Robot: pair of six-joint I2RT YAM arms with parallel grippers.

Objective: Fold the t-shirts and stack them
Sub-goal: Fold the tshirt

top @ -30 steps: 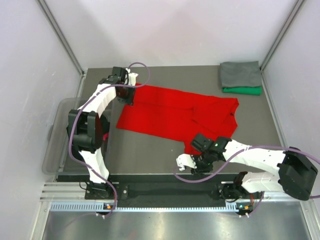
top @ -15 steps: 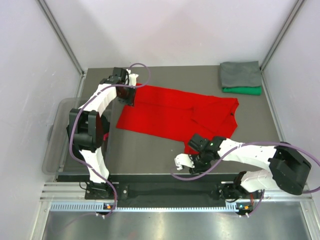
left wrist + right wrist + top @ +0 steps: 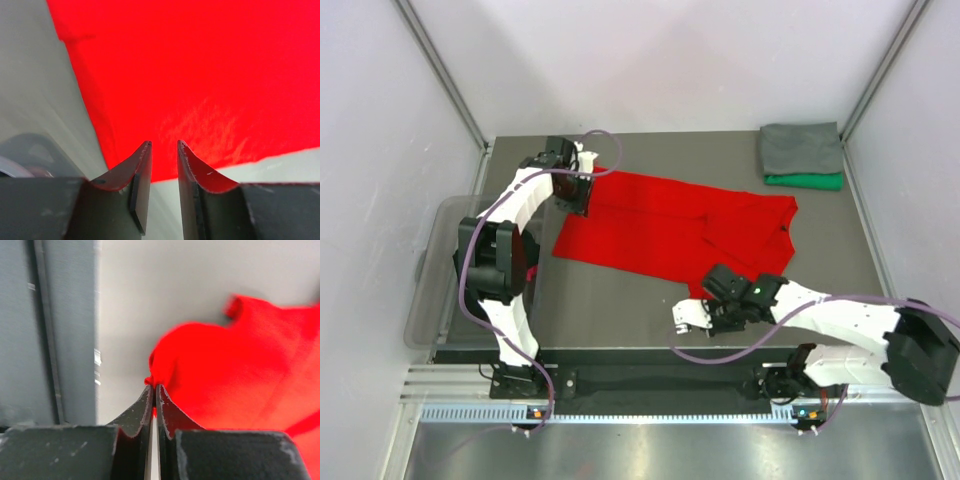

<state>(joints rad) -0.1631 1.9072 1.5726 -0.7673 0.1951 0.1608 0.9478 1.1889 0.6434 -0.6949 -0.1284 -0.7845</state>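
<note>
translucent grey plastic tub point(image 3: 430, 270) off the counter point(image 3: 610, 315) at 9 o'clock, contents not readable. left claw point(image 3: 575, 193) at 10 o'clock over the far left corner of the bright red cloth t-shirt point(image 3: 660, 225). in the wrist view the left claw point(image 3: 163, 146) has its jaws a little apart, with nothing between them and red cloth just beyond the tips. the bright red cloth t-shirt lies flat mid-counter, mostly spread, with one crease or overlap near its middle. long axis runs roughly 9 to 3 o'clock, right end dipping slightly toward the near edge. collar end not clear, so can't say which way it points. a flap hangs toward 6 o'clock, and the right claw point(image 3: 695, 318) is there, closed. wrist view shows the right claw point(image 3: 154, 388) pinching the tip of that flap. at 1 o'clock, a folded grey cloth t-shirt point(image 3: 802, 148) sits on a folded green cloth t-shirt point(image 3: 805, 181). progress guess: two stacked, red one barely started, needs folding then stacking.
</note>
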